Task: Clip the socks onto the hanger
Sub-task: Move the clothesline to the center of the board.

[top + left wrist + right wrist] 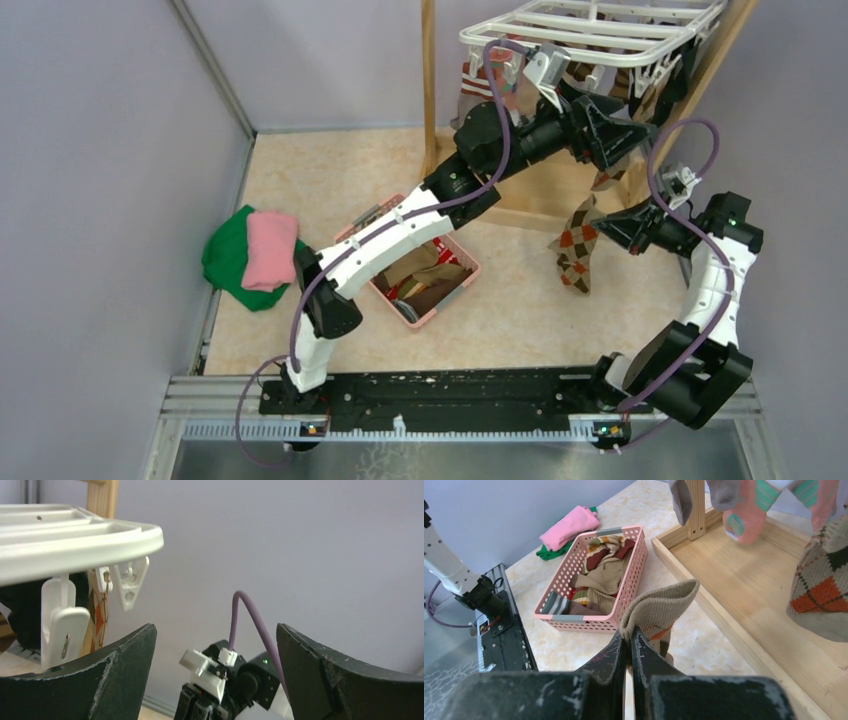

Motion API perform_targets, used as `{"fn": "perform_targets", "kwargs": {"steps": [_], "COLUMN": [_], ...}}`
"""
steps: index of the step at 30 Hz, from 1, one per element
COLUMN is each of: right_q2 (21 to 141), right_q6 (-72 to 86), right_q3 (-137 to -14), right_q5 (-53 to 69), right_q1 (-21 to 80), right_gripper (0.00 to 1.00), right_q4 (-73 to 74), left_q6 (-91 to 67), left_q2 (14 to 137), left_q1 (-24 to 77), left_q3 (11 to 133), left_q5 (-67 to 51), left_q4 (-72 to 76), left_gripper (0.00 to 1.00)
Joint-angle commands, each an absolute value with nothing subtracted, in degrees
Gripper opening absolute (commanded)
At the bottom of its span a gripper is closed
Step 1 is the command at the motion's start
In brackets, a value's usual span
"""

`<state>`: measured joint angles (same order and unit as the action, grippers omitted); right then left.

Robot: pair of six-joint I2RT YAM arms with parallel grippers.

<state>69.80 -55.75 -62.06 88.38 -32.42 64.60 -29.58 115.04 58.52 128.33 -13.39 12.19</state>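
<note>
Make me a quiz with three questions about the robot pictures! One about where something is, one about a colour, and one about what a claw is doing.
1. Where is the basket?
A) on the table, beside the wooden stand
B) on a shelf
C) in a gripper

2. What colour is the cloth lying on the green cloth?
A) blue
B) pink
C) yellow

3. What is the right gripper doing?
A) standing open, empty
B) holding a cup
C) shut on a sock

Answers:
1 A, the basket stands on the table top next to the stand's base.
2 B, the folded cloth on top is pink.
3 C, its fingers are pressed together on the sock's cuff.
</note>
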Motion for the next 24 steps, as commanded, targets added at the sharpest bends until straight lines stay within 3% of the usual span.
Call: {"fn": "perform_targets", "kwargs": {"steps": [1, 9, 24], "right_q2": [69.88, 69.53, 69.26], "right_q6": [-56.18, -55.40, -54.76], "right_q3": [-64.78, -63.92, -63.56], "right_q5": [92.25, 92.23, 92.27], "right_q1": [-32.87, -32.92, -32.92], "right_gripper": [0.00, 0.00, 0.00], "right_q4": [65.80, 65.66, 65.74], "left_q6": [-27.13, -23.89, -23.62], "left_q2": [118.94, 123.32, 129.30], "left_q1": [59.50, 60.22, 60.55], "left_q3": [136.81, 141.47, 146.12], "left_q5": [-5.99, 2.83, 5.15], "left_q4": [9.19, 11.37, 20.09], "left_gripper": [0.93, 0.87, 0.81]}}
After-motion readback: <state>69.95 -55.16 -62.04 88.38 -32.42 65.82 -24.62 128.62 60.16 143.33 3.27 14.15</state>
